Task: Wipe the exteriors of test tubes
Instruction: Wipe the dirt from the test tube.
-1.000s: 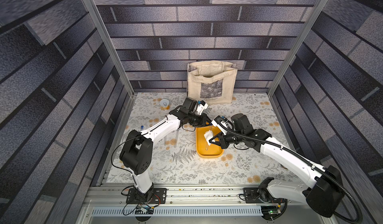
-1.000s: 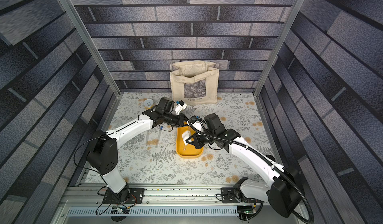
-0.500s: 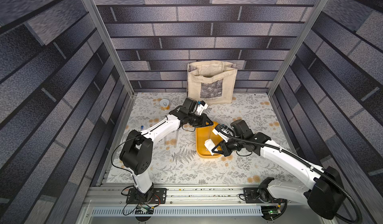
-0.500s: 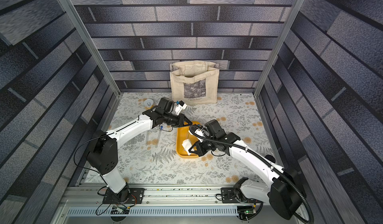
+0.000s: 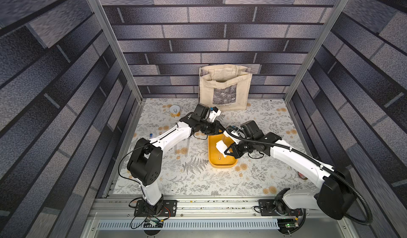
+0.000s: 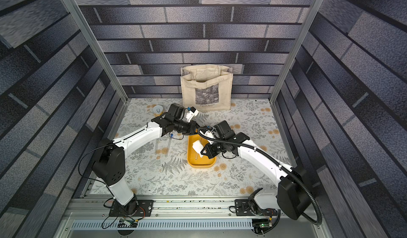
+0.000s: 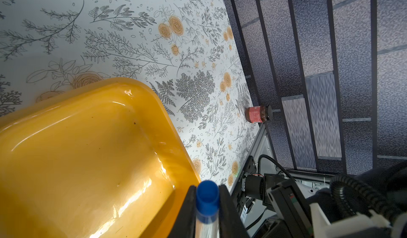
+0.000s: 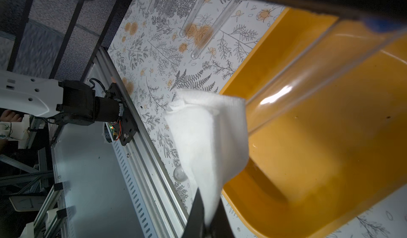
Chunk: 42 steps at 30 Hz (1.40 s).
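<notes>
Tin can (image 5: 175, 111) stands at the back left of the flowered table (image 5: 198, 181), well apart from everything else. Nearer the middle, four loose test tubes (image 8: 211, 27) lie flat on the table side by side, between the left arm and the yellow tray (image 5: 222, 166). The left gripper (image 7: 207, 188) hangs over the tray's far end with its jaws closed tight on the held test tube (image 8: 308, 71), pinching it just below its blue cap (image 7: 207, 198). That tube slants down over the tray's inside, and its lower stretch runs behind the white cloth (image 8: 207, 137). Whether cloth and glass actually touch cannot be told. The right gripper (image 8: 209, 221) reaches in from the tray's right side, its jaws pinched shut on one edge of the folded cloth, which stands up from the fingers beside the tube. A tote bag (image 5: 224, 87) leans on the back wall behind the tray. At the table's right edge, close to the side wall, stands a small red jar (image 7: 257, 114) with a dark lid.
</notes>
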Each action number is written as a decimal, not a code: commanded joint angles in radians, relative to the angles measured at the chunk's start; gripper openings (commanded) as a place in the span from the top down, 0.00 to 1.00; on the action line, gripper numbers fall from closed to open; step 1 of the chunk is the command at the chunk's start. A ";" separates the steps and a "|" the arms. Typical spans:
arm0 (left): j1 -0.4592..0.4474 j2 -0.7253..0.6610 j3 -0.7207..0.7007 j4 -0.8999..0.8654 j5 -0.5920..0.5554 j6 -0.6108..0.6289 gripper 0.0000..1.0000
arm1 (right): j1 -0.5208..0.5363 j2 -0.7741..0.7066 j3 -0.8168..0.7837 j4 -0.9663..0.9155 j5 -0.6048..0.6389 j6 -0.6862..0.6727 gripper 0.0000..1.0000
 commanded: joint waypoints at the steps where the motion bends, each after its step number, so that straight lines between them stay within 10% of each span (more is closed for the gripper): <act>1: 0.008 -0.021 -0.018 0.002 0.014 0.015 0.81 | -0.024 0.033 0.046 -0.028 0.034 -0.026 1.00; 42: 0.018 -0.033 -0.036 0.013 0.018 0.012 0.81 | 0.146 -0.086 -0.152 0.056 0.123 0.080 1.00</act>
